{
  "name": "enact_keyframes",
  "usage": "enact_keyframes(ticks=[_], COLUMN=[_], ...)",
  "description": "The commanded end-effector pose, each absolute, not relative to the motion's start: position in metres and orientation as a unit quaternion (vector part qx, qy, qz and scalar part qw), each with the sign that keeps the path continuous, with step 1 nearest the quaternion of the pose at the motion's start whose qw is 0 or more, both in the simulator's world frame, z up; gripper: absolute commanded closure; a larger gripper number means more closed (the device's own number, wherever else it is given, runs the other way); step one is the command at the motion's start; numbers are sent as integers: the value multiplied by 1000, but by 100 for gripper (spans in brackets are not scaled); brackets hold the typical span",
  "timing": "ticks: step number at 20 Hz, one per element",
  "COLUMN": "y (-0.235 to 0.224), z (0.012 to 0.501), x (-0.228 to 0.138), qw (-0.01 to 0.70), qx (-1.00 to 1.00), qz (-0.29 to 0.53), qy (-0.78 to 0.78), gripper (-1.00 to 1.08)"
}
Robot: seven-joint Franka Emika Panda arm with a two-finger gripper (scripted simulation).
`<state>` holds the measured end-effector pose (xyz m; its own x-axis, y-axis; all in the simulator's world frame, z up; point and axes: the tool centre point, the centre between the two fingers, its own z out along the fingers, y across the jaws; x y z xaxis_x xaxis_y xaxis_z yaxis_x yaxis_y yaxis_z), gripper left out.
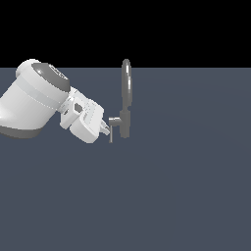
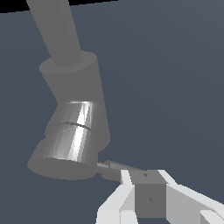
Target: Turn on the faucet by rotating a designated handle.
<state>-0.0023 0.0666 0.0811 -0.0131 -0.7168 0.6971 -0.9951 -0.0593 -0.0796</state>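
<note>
Partly, the white gripper (image 1: 106, 130) is hiding the thin grey metal handle (image 1: 111, 134) of the small grey looped faucet (image 1: 125, 103); its opening is staying unreadable.

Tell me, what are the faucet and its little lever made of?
The faucet looks like grey metal: in the wrist view its stubby side cylinder shows bright, brushed-looking highlights. The handle is the same dull grey, probably metal too, though it is a simulated render.

faucet (image 1: 125, 105): 1 | handle (image 1: 111, 133): 1 | robot arm (image 1: 37, 98): 1 | gripper (image 1: 106, 129): 1
</note>
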Motion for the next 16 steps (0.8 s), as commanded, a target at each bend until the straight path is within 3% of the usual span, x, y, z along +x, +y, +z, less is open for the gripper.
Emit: enact_keyframes(ticks=[1,16], y=[65,56], z=[77,28], x=[0,25], qw=[235,251], qx=[662,661], qz=[301,289], qy=[-645,-646], gripper=[108,108])
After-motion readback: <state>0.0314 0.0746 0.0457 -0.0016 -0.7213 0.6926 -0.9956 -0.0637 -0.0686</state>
